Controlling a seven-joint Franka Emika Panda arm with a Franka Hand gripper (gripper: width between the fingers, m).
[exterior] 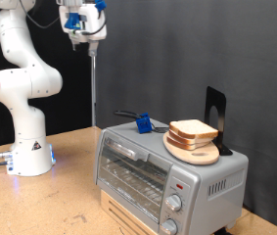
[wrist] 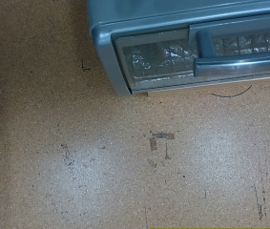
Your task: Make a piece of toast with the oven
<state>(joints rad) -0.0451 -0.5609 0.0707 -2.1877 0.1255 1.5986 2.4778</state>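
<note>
The silver-grey oven point(exterior: 162, 168) stands on a wooden table, its glass door shut and two round knobs point(exterior: 173, 213) at the exterior view's right. A stack of bread slices lies on a round light-wood board point(exterior: 191, 149) on the oven's top. My gripper point(exterior: 79, 39) hangs high near the exterior view's top, well above and to the left of the oven, touching nothing. In the wrist view the oven point(wrist: 192, 43) shows from above, with its door handle point(wrist: 239, 65). The fingers do not appear in that view.
A blue object point(exterior: 141, 122) and a black upright piece point(exterior: 214, 110) also sit on the oven's top. The white arm base point(exterior: 28, 157) stands at the exterior view's left. A thin grey pole point(exterior: 94, 88) rises behind the oven. The tabletop point(wrist: 125, 162) is scuffed wood.
</note>
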